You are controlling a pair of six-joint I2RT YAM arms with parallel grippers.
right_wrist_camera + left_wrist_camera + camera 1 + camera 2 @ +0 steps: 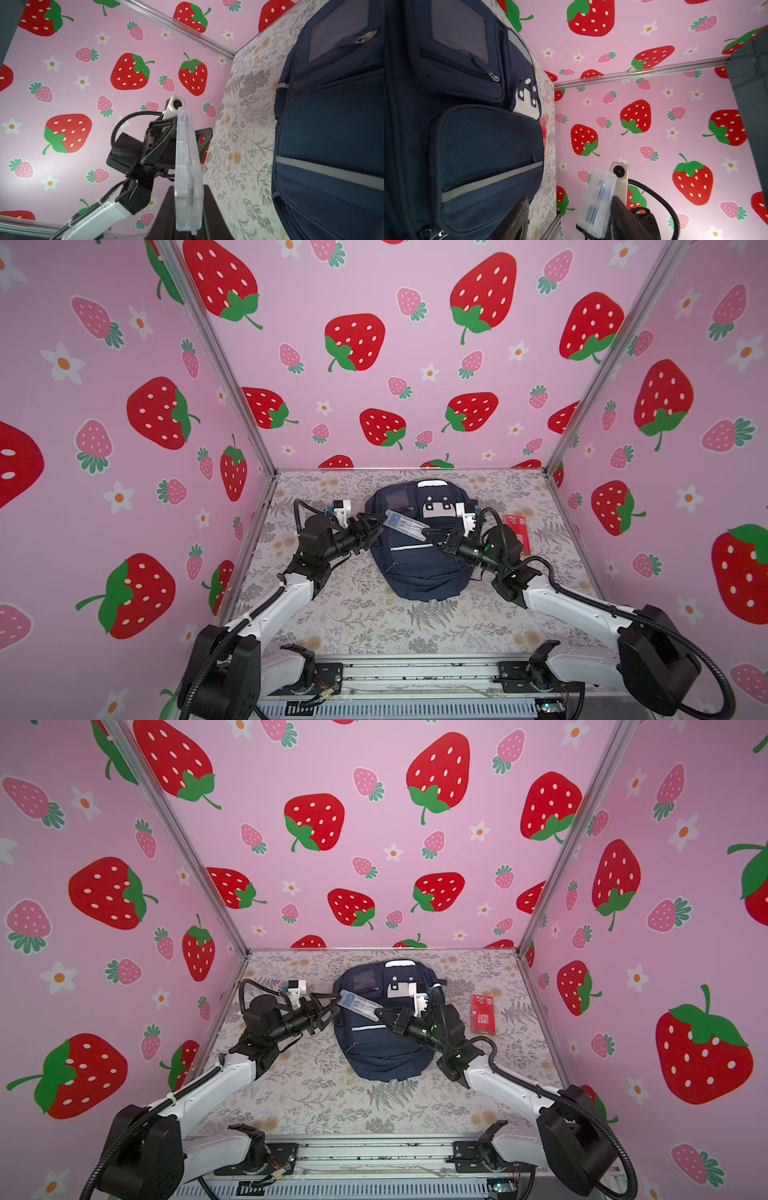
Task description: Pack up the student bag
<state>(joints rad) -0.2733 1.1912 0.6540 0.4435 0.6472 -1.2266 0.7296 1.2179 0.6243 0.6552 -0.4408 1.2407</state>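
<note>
Over the upper half of the bag (419, 568) we see a clear case (405, 524) held up in the air, tilted, with blue pieces showing inside. Our right gripper (428, 535) has its fingers clamped on the end of the case towards our right arm. Our left gripper (380, 526) sits at the bag's edge on our left arm's side. Its fingers are spread apart with the case's other end between them, and we cannot tell whether either finger touches it. The bag lies flat, front up, in the middle of the table (374, 626). A red packet (517, 531) lies near the bag on our right arm's side.
</note>
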